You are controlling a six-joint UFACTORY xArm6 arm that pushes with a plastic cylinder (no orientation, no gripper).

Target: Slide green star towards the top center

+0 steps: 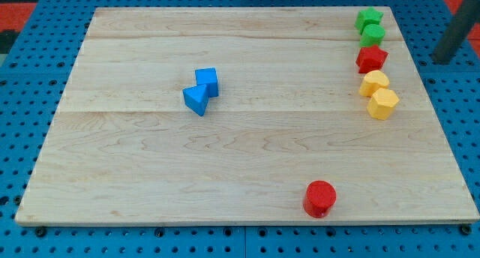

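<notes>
The green star (368, 19) lies at the board's top right corner. Just below it and touching it is a second green block (373, 35). My rod comes in from the view's right edge, and my tip (442, 60) is off the board over the blue pegboard. It is to the right of and a little below the green star, well apart from it and touching no block.
Below the green blocks a column runs down the right side: a red block (371, 59), a yellow block (374, 83) and a yellow hexagon (383, 103). A blue cube (206, 81) and a blue triangle (196, 100) touch left of centre. A red cylinder (320, 198) stands near the bottom edge.
</notes>
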